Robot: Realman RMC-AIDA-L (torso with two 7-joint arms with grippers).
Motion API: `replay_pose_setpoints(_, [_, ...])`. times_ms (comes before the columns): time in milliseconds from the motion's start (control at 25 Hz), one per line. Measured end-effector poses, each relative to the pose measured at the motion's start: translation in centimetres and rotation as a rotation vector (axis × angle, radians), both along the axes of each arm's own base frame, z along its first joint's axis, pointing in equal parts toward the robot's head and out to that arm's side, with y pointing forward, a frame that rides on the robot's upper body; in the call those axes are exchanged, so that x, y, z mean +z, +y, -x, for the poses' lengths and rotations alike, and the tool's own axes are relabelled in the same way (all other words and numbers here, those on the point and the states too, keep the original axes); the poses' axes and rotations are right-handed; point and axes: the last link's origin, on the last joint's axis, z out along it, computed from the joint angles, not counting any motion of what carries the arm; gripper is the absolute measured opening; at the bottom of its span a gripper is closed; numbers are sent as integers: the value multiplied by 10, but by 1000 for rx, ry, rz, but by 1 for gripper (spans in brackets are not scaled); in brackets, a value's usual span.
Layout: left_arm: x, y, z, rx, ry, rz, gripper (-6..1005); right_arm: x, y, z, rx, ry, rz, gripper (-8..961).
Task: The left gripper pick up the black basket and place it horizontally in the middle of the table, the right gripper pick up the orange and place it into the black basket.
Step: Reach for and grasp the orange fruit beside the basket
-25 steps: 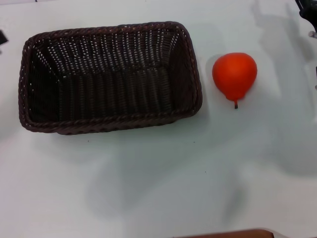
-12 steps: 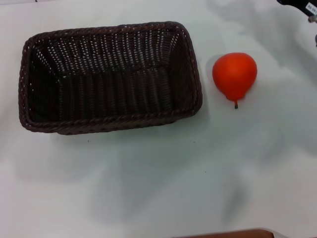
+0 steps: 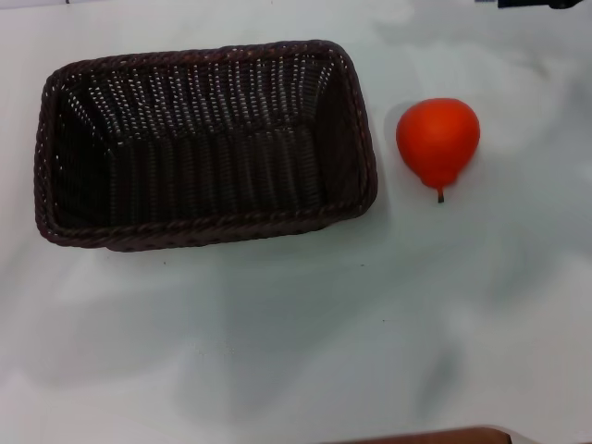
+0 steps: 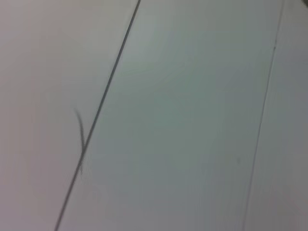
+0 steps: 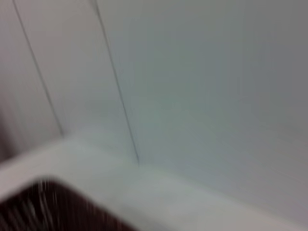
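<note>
The basket is seen lying lengthwise on the white bench, left of centre, so the orange step is judged in hand. The orange rests just right of it, untouched. The right gripper, barely seen at the far edge, has withdrawn there; its jaws cannot be judged. Next, it must be brought down over the orange. The left gripper is out of view.

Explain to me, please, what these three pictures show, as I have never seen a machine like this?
This is a robot with two arms. The top-down picture comes from a camera on its head: a white table with an empty black basket and, beside it but apart, an orange. The other two pictures come from cameras on its wrists. One shows only pale panels; the other shows a corner of the basket. Only a dark sliver of the right gripper shows at the far edge. The left gripper is out of view. Nothing is held.
</note>
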Motion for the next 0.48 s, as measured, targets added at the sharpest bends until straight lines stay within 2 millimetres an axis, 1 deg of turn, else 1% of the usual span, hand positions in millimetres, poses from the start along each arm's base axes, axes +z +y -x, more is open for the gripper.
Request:
replay_pose_setpoints(120, [-7,-1,-1,-1,2,-50,599,3,1,10,-50,-146,92,878])
replay_pose_setpoints(240, [-11,1,0,10,-10,-54,622,0,3,12,-93,-274,173,878])
replay_pose_setpoints(360, [-14,4,1,25,-14,-48,645,-7,7,14,-129,-372,238,878])
replay_pose_setpoints(480, [-17,5,2,39,-27,-40,668,-22,9,16,-135,-437,296,878])
